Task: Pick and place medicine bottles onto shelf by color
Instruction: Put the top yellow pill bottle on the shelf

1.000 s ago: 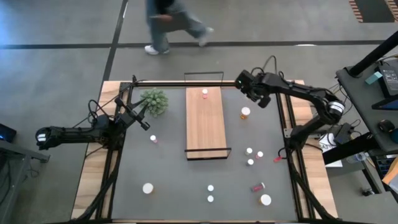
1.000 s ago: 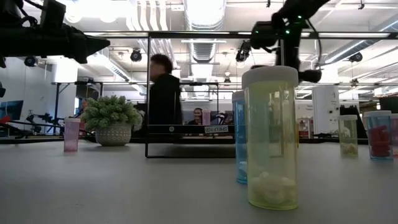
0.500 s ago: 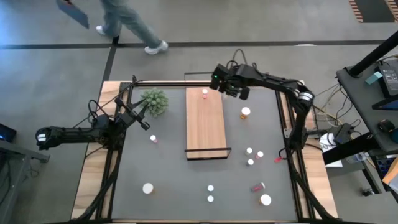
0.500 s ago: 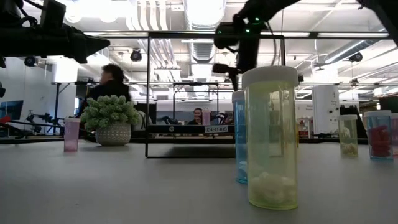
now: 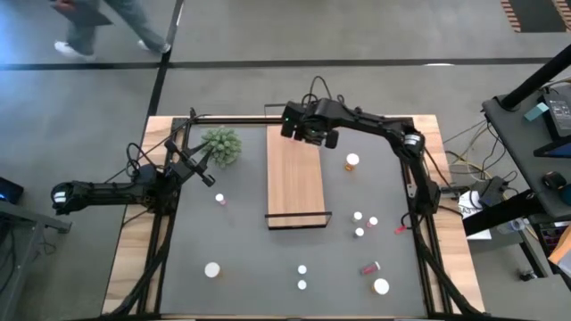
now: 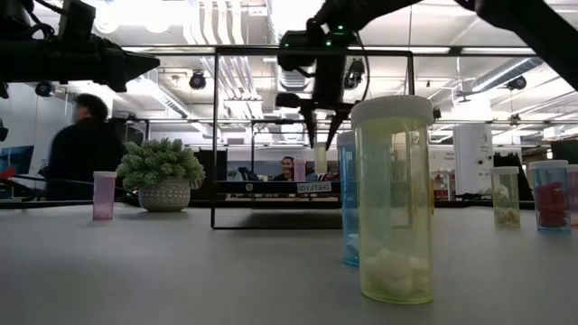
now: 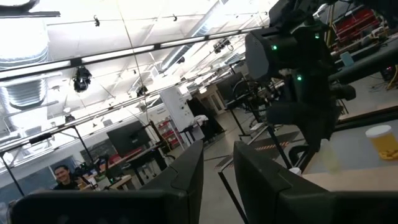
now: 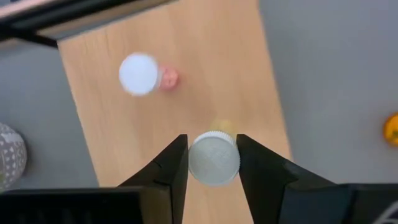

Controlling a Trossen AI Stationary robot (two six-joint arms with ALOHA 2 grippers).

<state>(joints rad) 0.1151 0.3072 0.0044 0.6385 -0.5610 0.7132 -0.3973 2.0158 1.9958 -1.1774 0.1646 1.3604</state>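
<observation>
My right gripper [image 5: 309, 134] [image 8: 213, 163] is over the far end of the light-wood shelf [image 5: 294, 183], shut on a small bottle with a white cap and a yellowish body [image 6: 321, 161]. A pink bottle [image 8: 146, 74] [image 6: 299, 170] stands on its base on the shelf's far end, beside the held one. My left gripper [image 5: 207, 169] [image 7: 217, 180] waits at the table's left, next to the green plant [image 5: 221, 144], open and empty. My right gripper pinches the bottle by its white cap [image 8: 214, 158] between its two fingers. The fingers [image 6: 311, 126] come from above and point down. The bottle hangs upright below them, just above the shelf's far end.
An orange bottle [image 5: 352, 161] stands right of the shelf and a pink one [image 5: 220, 200] left of it. Several white-capped bottles [image 5: 359, 223] and a lying red one [image 5: 369, 267] sit toward the near right. More [image 5: 212, 269] [image 5: 302, 276] stand near the front. A person walks beyond the far edge.
My right gripper has gone toward the table's left edge, from beyond the shelf's right side to above the shelf's far end. The person beyond the table has walked to the left.
</observation>
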